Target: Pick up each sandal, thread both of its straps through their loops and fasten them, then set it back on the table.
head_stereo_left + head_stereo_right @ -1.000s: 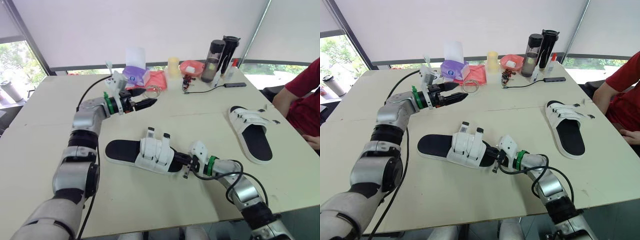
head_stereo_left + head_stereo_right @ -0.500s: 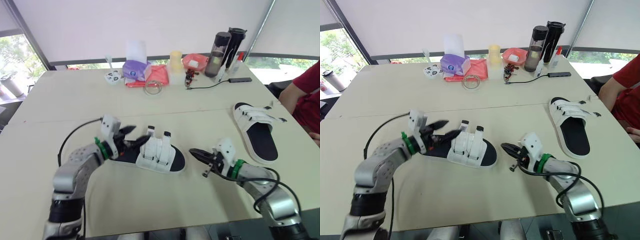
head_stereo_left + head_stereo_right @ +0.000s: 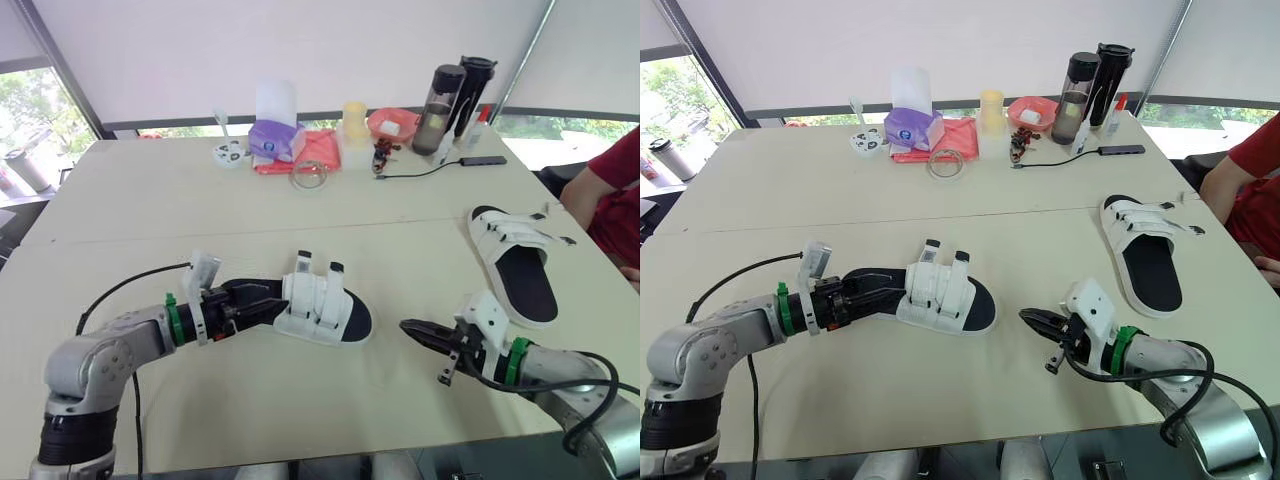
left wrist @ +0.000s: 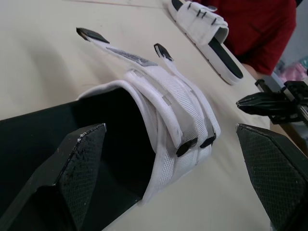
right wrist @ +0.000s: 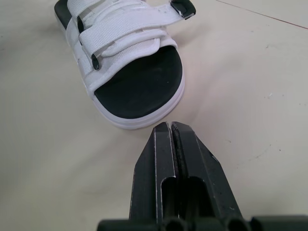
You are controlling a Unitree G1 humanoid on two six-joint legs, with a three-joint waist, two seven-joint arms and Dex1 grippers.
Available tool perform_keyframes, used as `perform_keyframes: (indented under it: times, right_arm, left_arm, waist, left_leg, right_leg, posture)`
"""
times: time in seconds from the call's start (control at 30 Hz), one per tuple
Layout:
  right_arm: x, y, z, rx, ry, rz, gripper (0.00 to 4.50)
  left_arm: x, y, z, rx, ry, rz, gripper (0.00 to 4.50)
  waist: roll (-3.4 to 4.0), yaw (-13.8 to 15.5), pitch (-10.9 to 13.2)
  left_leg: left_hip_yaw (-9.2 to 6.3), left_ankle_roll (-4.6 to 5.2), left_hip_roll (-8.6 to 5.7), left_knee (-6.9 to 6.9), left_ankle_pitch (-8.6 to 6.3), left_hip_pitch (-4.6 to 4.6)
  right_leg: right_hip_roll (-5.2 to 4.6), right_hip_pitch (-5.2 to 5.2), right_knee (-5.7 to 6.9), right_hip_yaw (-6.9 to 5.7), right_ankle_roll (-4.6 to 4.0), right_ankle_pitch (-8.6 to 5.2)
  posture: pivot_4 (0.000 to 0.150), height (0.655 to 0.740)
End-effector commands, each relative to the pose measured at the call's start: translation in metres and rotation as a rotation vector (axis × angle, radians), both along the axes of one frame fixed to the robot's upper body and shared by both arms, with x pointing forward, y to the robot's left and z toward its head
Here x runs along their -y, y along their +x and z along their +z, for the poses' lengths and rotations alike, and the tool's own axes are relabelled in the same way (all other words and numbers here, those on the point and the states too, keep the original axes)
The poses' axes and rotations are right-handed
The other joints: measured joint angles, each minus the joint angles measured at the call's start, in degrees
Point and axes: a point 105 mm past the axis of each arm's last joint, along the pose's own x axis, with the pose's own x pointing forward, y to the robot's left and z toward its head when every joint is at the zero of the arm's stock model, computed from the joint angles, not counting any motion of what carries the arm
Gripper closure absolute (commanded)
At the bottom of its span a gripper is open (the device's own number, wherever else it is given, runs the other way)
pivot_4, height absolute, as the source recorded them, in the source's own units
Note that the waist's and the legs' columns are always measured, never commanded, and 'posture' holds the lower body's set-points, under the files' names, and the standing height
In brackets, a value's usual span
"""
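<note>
Head view: two white sandals lie on the table. The near one is at centre; the second sandal lies far right, well apart. The left gripper reaches the near sandal's heel end from the left. The right gripper points at its toe from the right, apart from it.

Left wrist view: the left fingers are spread wide with the black footbed between them. Contact cannot be told. Two straps with black tips stick out.

Right wrist view: the right fingers are pressed together and hold nothing.
</note>
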Motion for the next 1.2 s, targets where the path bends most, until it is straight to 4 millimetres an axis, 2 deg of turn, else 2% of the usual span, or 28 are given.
perform_keyframes:
  times: [0.03,0.23,0.3,0.4,0.5,0.73,0.83,0.9,1.07,1.2]
  right_arm:
    - [-0.005,-0.003,0.013,0.052,0.004,0.017,4.5]
    - [-0.006,-0.007,0.014,0.05,-0.001,0.01,4.5]
    - [-0.004,-0.008,0.013,0.052,-0.01,-0.004,4.5]
    - [-0.002,-0.009,0.014,0.057,-0.014,-0.019,4.5]
    - [0.001,-0.01,0.014,0.061,-0.018,-0.037,4.5]
    - [0.0,-0.01,0.012,0.062,-0.014,-0.048,4.5]
    - [-0.005,-0.008,0.012,0.064,0.003,-0.047,4.5]
    - [-0.009,-0.004,0.014,0.073,0.031,-0.05,4.5]
    - [-0.018,0.009,0.02,0.112,0.083,-0.076,4.5]
    - [-0.024,0.022,0.023,0.143,0.093,-0.069,4.5]
  left_arm:
    - [0.012,0.006,0.0,-0.004,-0.021,-0.101,0.04]
    - [0.03,0.02,-0.002,-0.029,-0.076,-0.201,0.04]
    - [0.045,0.026,-0.003,-0.062,-0.113,-0.259,0.04]
    - [0.055,0.033,-0.009,-0.071,-0.109,-0.27,0.04]
    - [0.057,0.032,-0.008,-0.084,-0.14,-0.288,0.85]
    - [0.063,0.03,-0.006,-0.076,-0.168,-0.281,4.45]
    - [0.074,0.03,0.009,0.0,-0.209,-0.249,4.45]
    - [0.082,0.043,0.025,0.133,-0.209,-0.117,4.45]
    - [0.094,0.068,0.075,0.282,-0.373,0.2,4.45]
    - [0.097,0.092,0.085,0.274,-0.425,0.44,4.45]
  waist:
    - [0.0,-0.04,0.0]
    - [-0.01,-0.12,0.01]
    - [-0.02,0.03,0.01]
    - [-0.02,0.02,0.01]
    - [-0.02,-0.37,0.02]
    - [-0.01,0.06,0.02]
    - [-0.02,-0.02,0.02]
    - [-0.04,0.19,0.04]
    - [-0.11,0.46,0.08]
    - [-0.11,0.42,0.08]
  left_leg:
    - [0.01,0.0,0.0,0.0,0.0,0.0]
    - [0.04,0.01,0.0,0.01,0.0,-0.06]
    - [0.03,0.01,0.0,0.01,0.0,-0.08]
    - [-0.02,0.02,-0.01,0.18,0.0,-0.19]
    - [0.02,0.16,0.0,0.47,-0.09,-0.33]
    - [-0.02,0.19,-0.03,0.74,-0.11,-0.42]
    - [-0.02,0.19,-0.03,0.76,-0.11,-0.43]
    - [-0.04,0.19,-0.03,0.76,-0.11,-0.45]
    - [-0.09,0.19,-0.07,0.89,-0.11,-0.54]
    - [-0.04,0.19,-0.07,0.89,-0.11,-0.53]
  right_leg:
    - [0.0,0.0,0.0,0.0,0.0,0.0]
    - [-0.02,-0.05,-0.02,0.0,0.01,0.01]
    - [-0.01,-0.07,0.0,-0.01,0.01,0.01]
    - [0.01,-0.05,0.01,-0.06,0.03,0.02]
    - [0.02,-0.09,0.04,-0.05,0.05,0.03]
    - [0.0,-0.05,0.12,-0.05,0.05,0.03]
    - [-0.01,-0.05,0.12,-0.05,0.05,0.03]
    - [-0.03,-0.06,0.12,-0.05,0.07,0.04]
    - [-0.02,-0.08,0.13,-0.06,0.26,0.16]
    - [0.02,-0.09,0.15,-0.06,0.32,0.2]
  posture:
    - [0.15,0.74]
    - [0.15,0.74]
    - [0.15,0.74]
    - [0.15,0.74]
    - [0.15,0.74]
    - [0.15,0.74]
    - [0.15,0.74]
    - [0.15,0.74]
    - [0.15,0.74]
    - [0.15,0.74]
